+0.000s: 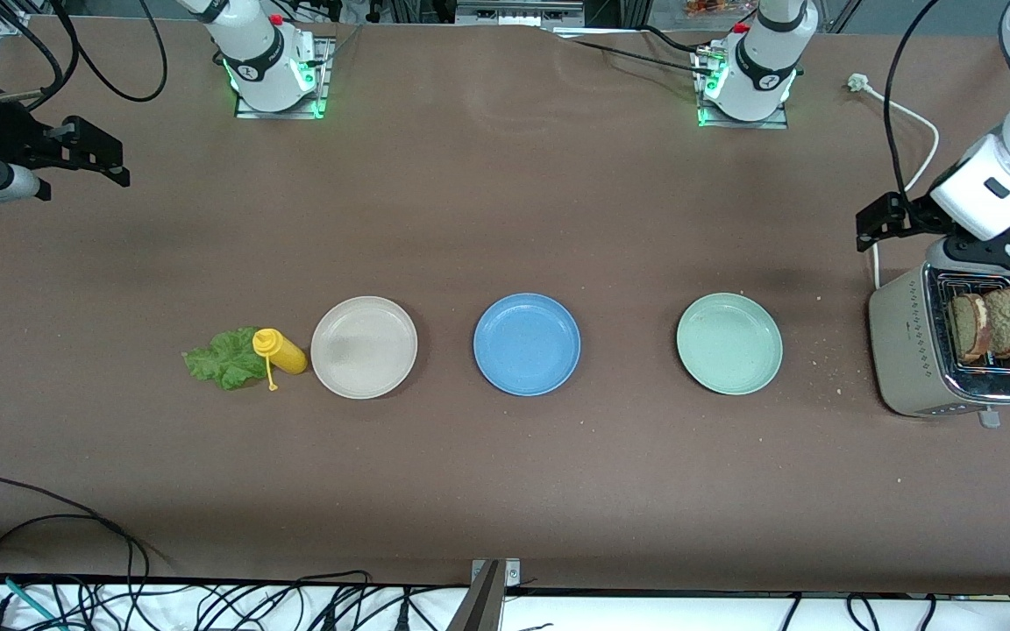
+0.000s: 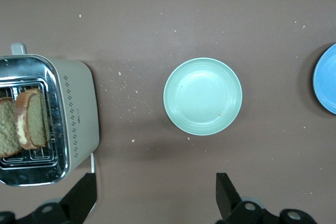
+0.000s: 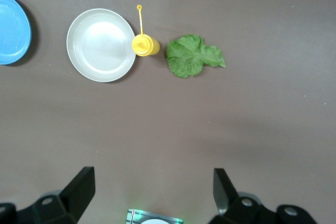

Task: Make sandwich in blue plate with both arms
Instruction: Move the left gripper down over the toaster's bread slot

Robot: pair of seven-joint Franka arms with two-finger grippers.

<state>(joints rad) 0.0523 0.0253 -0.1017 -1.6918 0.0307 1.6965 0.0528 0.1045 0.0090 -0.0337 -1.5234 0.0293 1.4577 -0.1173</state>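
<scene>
Nothing is assembled yet: your blue plate [image 1: 527, 343] is sitting bare. Both toast slices [image 1: 993, 322] are waiting in the toaster [image 1: 908, 359] below your released left gripper [image 2: 156, 195], and the lettuce leaf [image 3: 193, 55] is lying ahead of your equally released right gripper [image 3: 152, 190].

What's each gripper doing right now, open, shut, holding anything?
Left gripper: open, empty, up over the table between the toaster and the pale green plate.
Right gripper: open, empty, up over bare table.
</scene>
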